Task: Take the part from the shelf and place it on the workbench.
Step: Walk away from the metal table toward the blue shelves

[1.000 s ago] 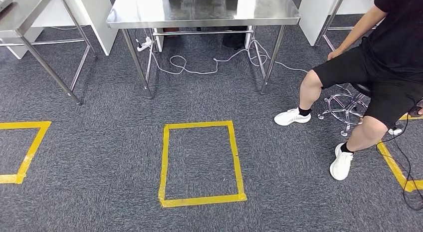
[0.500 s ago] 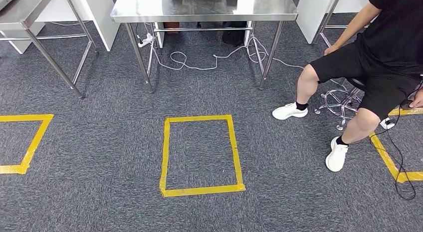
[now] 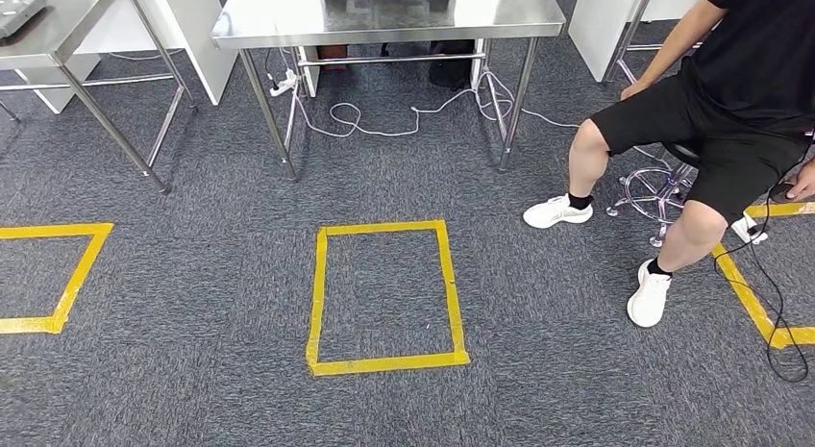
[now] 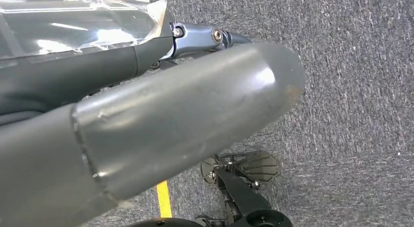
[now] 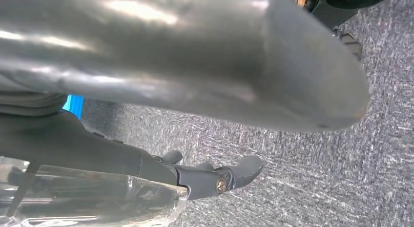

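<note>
A steel workbench [image 3: 384, 14] stands straight ahead at the far edge of the head view, its top bare where I can see it. My left hand [image 4: 146, 114] hangs over the grey carpet, its thick thumb near the camera and its dark fingers [image 4: 205, 36] stretched along a clear glossy piece [image 4: 73, 22]. My right hand [image 5: 195, 66] hangs the same way, with its dark fingers [image 5: 219, 175] lying beside a clear glossy piece [image 5: 88, 197]. Neither hand holds anything. The part itself cannot be made out.
A yellow tape rectangle [image 3: 384, 293] marks the carpet before the workbench, with another [image 3: 58, 274] at the left. A second steel table [image 3: 58, 24] stands far left. A person [image 3: 740, 82] sits on a stool at the right. White cables [image 3: 384, 120] lie under the workbench.
The whole head view has shifted: the camera moved, and the tape rectangle and table legs now sit a little higher in the picture. The seated person keeps the same pose.
</note>
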